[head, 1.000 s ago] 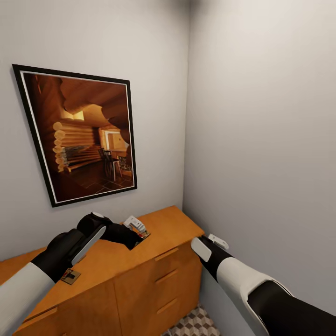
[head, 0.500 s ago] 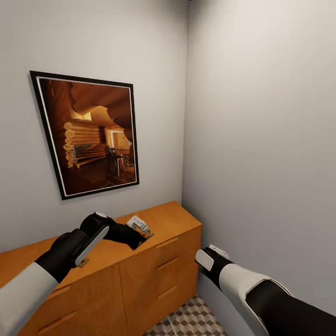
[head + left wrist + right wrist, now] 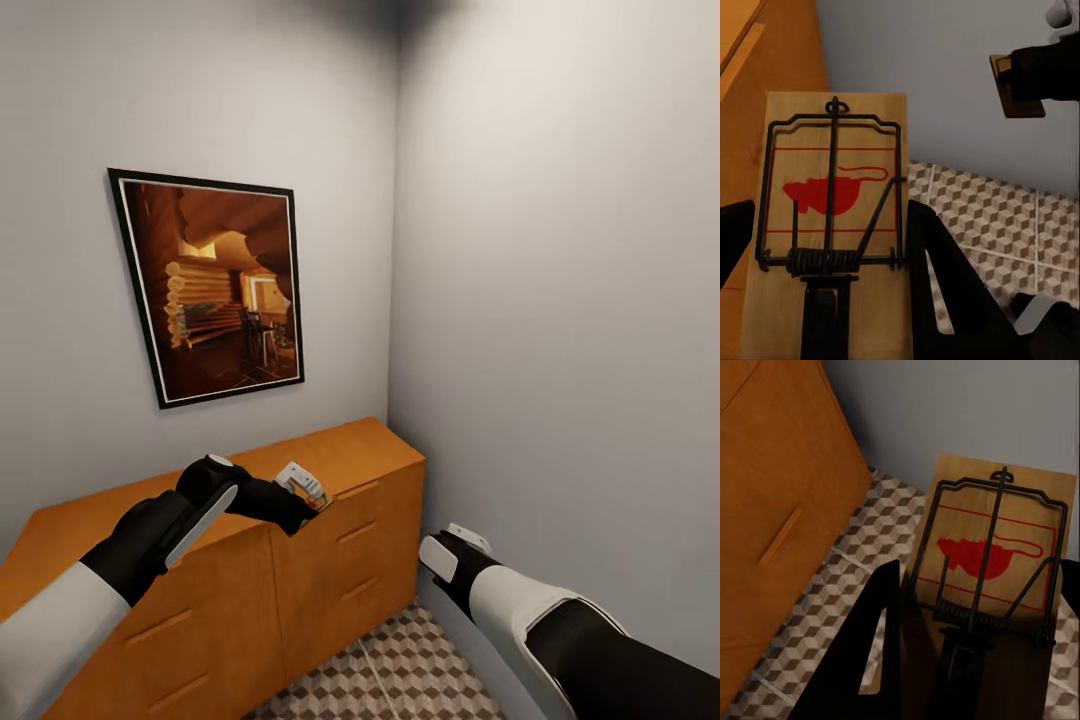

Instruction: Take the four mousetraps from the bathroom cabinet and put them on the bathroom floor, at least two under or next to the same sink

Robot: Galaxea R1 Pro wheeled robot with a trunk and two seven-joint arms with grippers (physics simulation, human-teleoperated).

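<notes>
Each hand grips one flat rectangular brown wooden mousetrap: the left hand [image 3: 308,493] clenches one [image 3: 832,225] above the front edge of the orange-brown wooden cabinet [image 3: 330,540]; the right hand [image 3: 460,535] clenches another [image 3: 997,577] over the cube-patterned tile floor [image 3: 400,670]. The boards look light, stiff and thin, the black wire springs delicate, so pinching the bare board edges seems safest.

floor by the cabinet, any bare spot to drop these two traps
Yes: the tiled bathroom floor lies bare between the cabinet front and the grey wall. It is a narrow corner strip; the right gripper with its mousetrap already hangs there.
</notes>
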